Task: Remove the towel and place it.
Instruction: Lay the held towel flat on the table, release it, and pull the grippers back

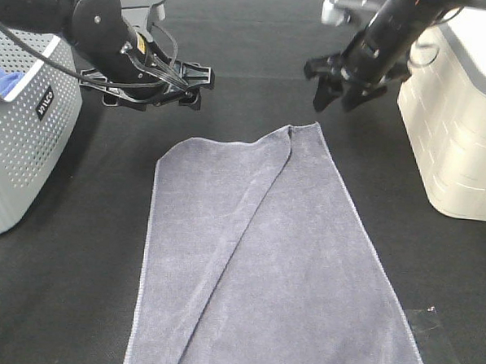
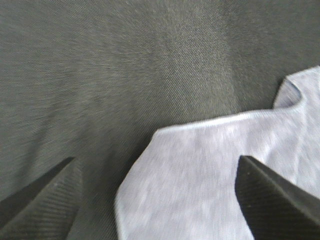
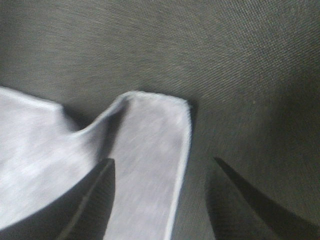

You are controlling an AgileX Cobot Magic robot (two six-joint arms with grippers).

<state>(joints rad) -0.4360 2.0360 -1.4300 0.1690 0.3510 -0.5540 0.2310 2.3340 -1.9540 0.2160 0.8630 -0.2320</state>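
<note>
Greyish-purple rectangular terry towel (image 1: 272, 257) lies flat with one long fold. Left gripper (image 1: 201, 88) and right gripper (image 1: 335, 104) hang nearby, jaws spread.

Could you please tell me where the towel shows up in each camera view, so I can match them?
Exterior high: the towel lies spread on the black table, centre to bottom edge.
Left wrist: its rounded corner shows between the fingertips of the open left gripper.
Right wrist: its squared corner shows between the fingertips of the open right gripper.
Shared landmark: the fold notch in the far hem, in all three.
</note>
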